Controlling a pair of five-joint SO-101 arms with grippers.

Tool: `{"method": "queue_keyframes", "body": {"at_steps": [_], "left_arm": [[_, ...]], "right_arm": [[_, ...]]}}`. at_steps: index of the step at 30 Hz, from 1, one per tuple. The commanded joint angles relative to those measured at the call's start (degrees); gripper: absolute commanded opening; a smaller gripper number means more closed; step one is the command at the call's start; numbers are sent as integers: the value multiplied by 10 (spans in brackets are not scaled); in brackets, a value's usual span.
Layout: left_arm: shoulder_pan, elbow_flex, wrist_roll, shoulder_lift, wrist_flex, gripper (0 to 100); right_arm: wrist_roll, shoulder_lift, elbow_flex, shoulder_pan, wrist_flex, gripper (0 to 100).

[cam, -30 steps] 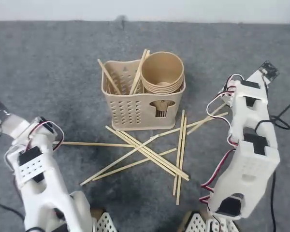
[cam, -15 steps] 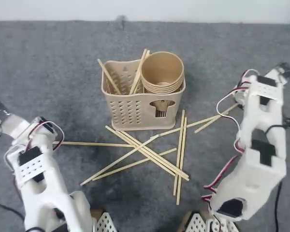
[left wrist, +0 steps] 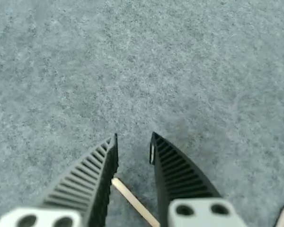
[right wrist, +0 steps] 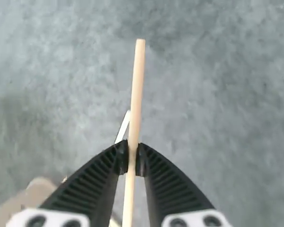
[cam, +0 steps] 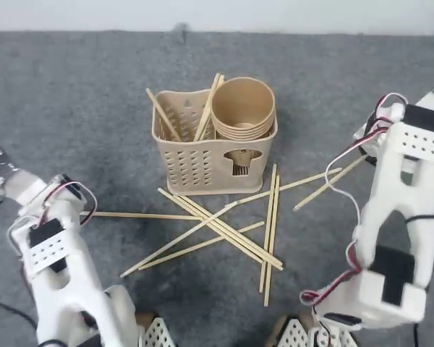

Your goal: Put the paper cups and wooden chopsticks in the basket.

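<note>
Here the right hand (right wrist: 131, 147) grips a chopstick (right wrist: 137, 75) pointing straight ahead.

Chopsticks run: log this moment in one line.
right gripper: shut on chopstick | left gripper: open | paper cups: in basket | loose chopsticks: on carpet

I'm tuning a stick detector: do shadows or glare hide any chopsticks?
High view: even light, faint shadows under the loose chopsticks, no glare. Right wrist view: the held chopstick is brightly lit. Left wrist view: a chopstick end, likewise lit.
</note>
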Motion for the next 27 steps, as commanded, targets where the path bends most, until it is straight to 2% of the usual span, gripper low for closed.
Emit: {"method": "queue_keyframes", "body": {"at_steps": [1, 8, 19, 27], "left_arm": [[12, -2, -16, -4, -11, 105], [12, -2, -18, -4, -11, 105], [12, -2, -18, -4, -11, 105], [12, -2, -18, -4, -11, 105]], "right_arm": [[11, -92, -27, -22, 40, 7], [11, -247, 30, -70, 58, 7], [71, -500, 259, -119, -172, 7], [98, -618, 270, -246, -273, 7]]}}
